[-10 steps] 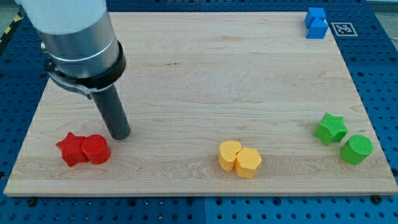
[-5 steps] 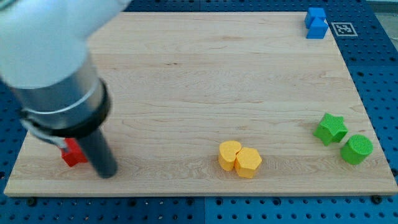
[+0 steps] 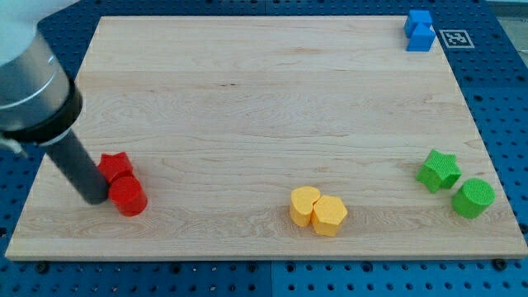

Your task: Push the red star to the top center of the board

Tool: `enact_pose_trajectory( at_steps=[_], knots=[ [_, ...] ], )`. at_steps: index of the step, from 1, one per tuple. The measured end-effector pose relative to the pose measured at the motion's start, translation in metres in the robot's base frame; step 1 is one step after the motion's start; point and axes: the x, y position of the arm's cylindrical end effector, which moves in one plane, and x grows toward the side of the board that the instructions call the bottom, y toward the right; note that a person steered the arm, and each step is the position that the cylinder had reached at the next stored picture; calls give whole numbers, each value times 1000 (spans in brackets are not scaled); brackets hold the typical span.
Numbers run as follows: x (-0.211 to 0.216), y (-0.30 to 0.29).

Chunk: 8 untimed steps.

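Touching the red star (image 3: 115,167) from its left, my tip (image 3: 95,198) holds nothing and sits low in the frame's left.

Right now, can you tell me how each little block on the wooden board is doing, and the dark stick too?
My tip: on the board, against the red star's left side.
Red star block: flat, touching the red cylinder.
Red cylinder block: upright, just below the star.
Two yellow blocks: touching each other, near the bottom edge.
Green star block: flat, untouched.
Green cylinder block: upright, untouched.
Blue block: at the top right corner.
Wooden board: lying flat.
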Motion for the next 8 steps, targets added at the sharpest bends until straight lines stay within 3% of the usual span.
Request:
enact_pose_trajectory(
  at_steps=[2, 4, 8],
  knots=[
    [-50, 19],
    [-56, 37],
    [-75, 133]
  ],
)
